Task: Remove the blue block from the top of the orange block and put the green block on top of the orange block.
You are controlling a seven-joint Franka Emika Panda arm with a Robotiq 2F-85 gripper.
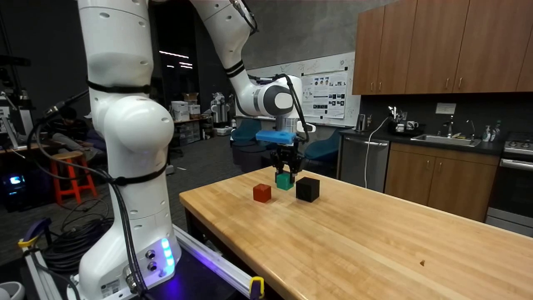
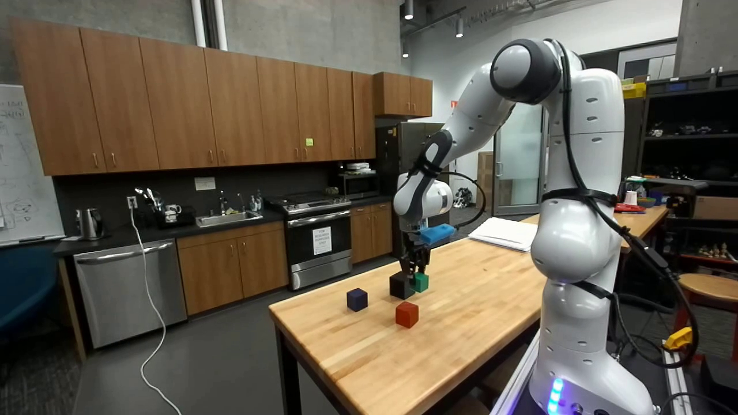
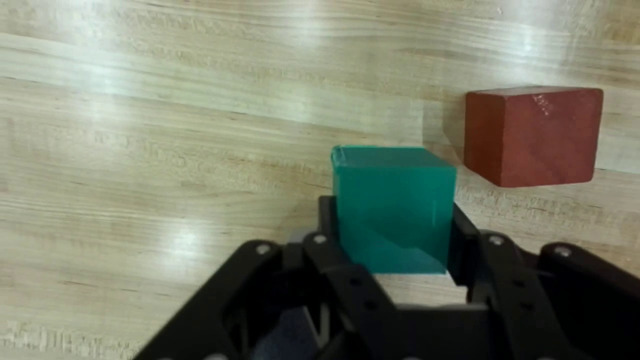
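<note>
Pinching green block in tool, with fingers on opposite sides, parted just enough to span it. Near orange block and black cube on counter.

The blue block sits nearest the left corner of the table as I stand; the orange block lies farther in from the far edge. The gripper is at the green block, beside the black cube.
</note>
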